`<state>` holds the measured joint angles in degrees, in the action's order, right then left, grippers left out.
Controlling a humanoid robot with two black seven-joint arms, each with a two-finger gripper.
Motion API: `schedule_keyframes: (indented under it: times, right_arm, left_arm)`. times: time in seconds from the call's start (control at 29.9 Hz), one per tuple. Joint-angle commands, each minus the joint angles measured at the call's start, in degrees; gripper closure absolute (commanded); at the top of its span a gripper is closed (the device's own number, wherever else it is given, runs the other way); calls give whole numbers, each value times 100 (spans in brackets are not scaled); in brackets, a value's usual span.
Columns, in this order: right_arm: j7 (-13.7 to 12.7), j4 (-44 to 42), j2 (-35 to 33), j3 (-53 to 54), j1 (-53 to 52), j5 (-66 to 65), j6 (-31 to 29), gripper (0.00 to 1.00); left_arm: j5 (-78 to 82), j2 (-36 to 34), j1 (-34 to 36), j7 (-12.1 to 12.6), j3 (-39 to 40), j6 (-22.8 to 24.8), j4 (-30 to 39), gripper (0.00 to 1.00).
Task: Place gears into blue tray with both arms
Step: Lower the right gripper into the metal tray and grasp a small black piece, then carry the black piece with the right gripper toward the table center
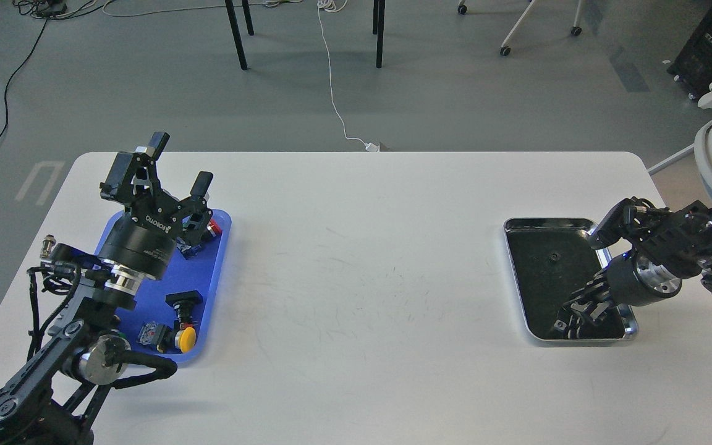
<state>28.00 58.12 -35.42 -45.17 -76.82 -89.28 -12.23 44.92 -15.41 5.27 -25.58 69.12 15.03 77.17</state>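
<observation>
- The blue tray lies near the left edge of the white desk, its long axis running from the near edge toward the far edge, tilted slightly rightward at the far end.
- On the blue tray sit a yellow-capped push button at the near right corner, a black-topped switch just beyond it, and a red-capped button near the far right corner.
- The left gripper hangs over the far end of the blue tray, pointing up and away, its 2 jaws spread apart with nothing between them.
- A silver-rimmed metal tray with a black mat lies near the right edge of the desk, long axis also near-to-far.
- 1 small gear lies flat on the mat toward the far half; it is too small to tell which way it points.
- The right gripper reaches down into the near half of the metal tray; dark against the mat, so I cannot tell whether its jaws are apart or together.
</observation>
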Motion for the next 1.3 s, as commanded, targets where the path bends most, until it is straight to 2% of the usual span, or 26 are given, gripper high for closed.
schedule_keyframes:
  times: [0.0,0.23,0.54,0.94,1.27]
  right_arm:
    - [0,6,0,0,-9,-1,-7,84]
    - [0,120,-62,43,-131,8,10,84]
    - [0,586,17,158,-1203,507,-25,84]
    - [0,270,1844,88,-1433,1791,45,84]
    - [0,-99,3005,-466,-1196,2328,924,84]
  left_arm:
    - [0,-5,0,0,5,0,0,2]
    - [0,-5,0,0,-4,9,9,2]
    - [0,-93,0,0,5,0,114,2]
    - [-9,-111,-219,-18,198,9,255,2]
    - [0,-120,-308,-44,216,18,255,2]
